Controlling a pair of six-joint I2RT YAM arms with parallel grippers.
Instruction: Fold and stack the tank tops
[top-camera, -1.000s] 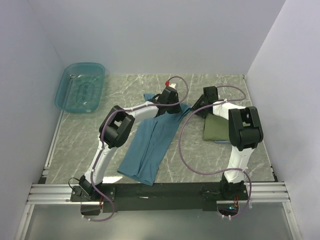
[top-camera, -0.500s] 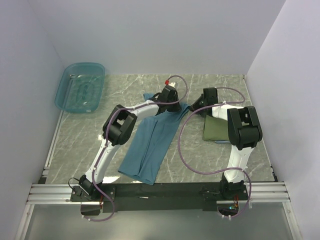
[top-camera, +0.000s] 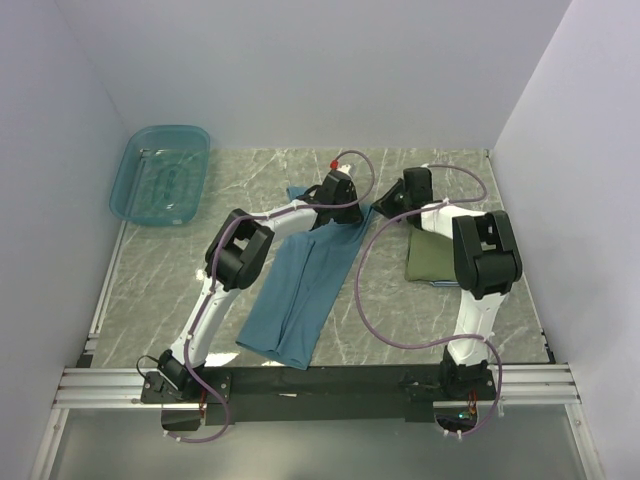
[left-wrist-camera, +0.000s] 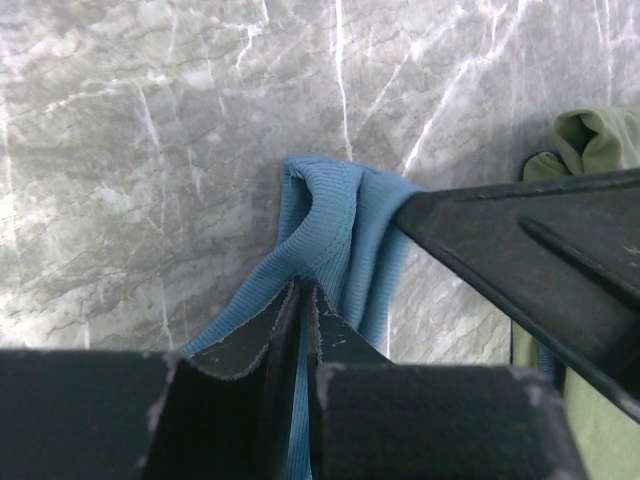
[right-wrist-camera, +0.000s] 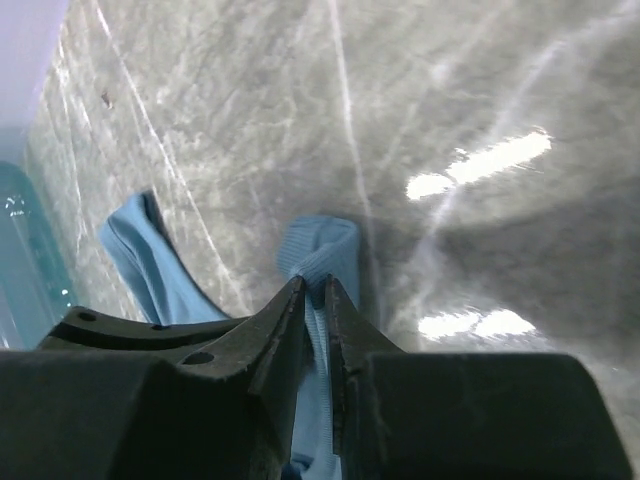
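Observation:
The plain teal-blue tank top (top-camera: 300, 290) lies in a long strip down the middle of the table, its far end bunched. My left gripper (top-camera: 338, 200) is shut on one ribbed strap (left-wrist-camera: 330, 215) of it. My right gripper (top-camera: 385, 208) is shut on the other strap (right-wrist-camera: 322, 252), right beside the left one. The olive green tank top (top-camera: 432, 258) lies folded at the right, under the right arm; an edge shows in the left wrist view (left-wrist-camera: 590, 135). The striped tank top is under the olive one, only an edge showing.
A translucent teal basin (top-camera: 160, 175) stands at the far left corner. The walls close in on three sides. Purple cables loop from both arms over the table's middle.
The right gripper has moved slightly toward the far side with the blue tank top's strap; it has shifted a little left and back.

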